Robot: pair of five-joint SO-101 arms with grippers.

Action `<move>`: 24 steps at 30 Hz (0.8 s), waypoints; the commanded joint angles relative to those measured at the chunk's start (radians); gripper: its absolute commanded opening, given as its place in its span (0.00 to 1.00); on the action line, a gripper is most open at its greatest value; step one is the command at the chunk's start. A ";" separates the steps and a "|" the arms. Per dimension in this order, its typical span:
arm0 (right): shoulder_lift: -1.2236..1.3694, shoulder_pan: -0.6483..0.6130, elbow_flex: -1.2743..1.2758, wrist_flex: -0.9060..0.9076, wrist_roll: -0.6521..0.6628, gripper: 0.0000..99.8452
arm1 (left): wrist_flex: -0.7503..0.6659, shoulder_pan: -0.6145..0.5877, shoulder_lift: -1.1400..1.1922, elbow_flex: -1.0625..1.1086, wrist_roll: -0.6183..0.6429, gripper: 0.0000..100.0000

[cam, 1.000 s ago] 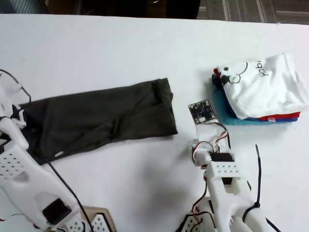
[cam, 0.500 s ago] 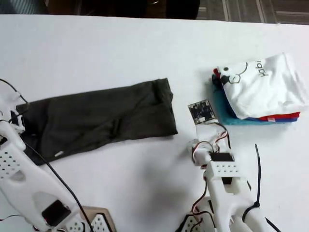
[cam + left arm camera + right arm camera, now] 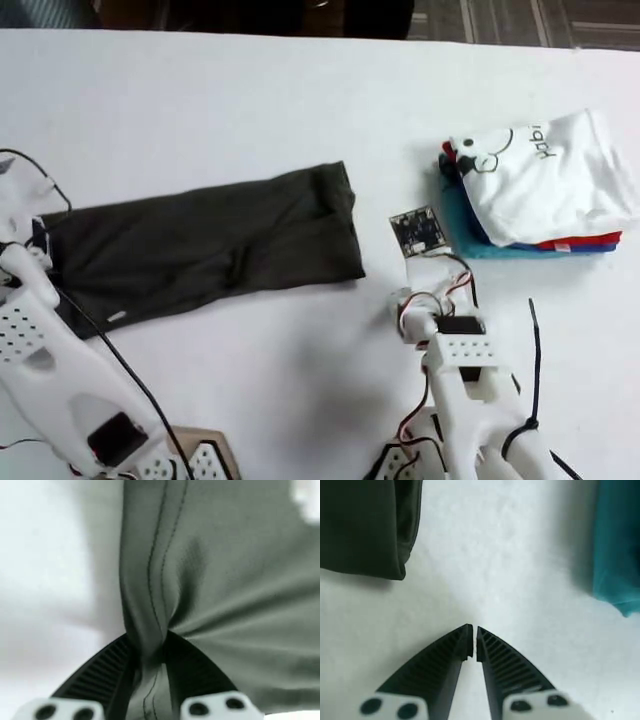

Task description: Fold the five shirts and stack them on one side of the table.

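Lying flat on the left half of the table (image 3: 250,100) was one dark olive shirt (image 3: 210,245), folded into a long band that ran from the left edge toward the middle. Its left end was pinched by the left gripper (image 3: 149,639), jaws clamped tight on a bunched, stitched fold of the cloth. The left arm (image 3: 40,340) stood at the near left corner, over that end of the shirt. On the right side of the table, well apart from the dark shirt, sat a stack of folded shirts (image 3: 535,185): a white one with print on top, then red and blue layers, and a teal layer (image 3: 617,545) at the bottom. The right gripper (image 3: 474,630) was low over bare table between the dark shirt's right end and the stack, jaws closed together with nothing between them. The right arm (image 3: 465,370) stood at the near edge, right of centre, with a small circuit board (image 3: 417,230) and loose wires at its front end.
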 commanded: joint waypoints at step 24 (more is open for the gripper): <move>-0.028 0.012 -0.005 -0.013 -0.009 0.02 | 0.133 0.339 -0.548 0.196 0.040 0.03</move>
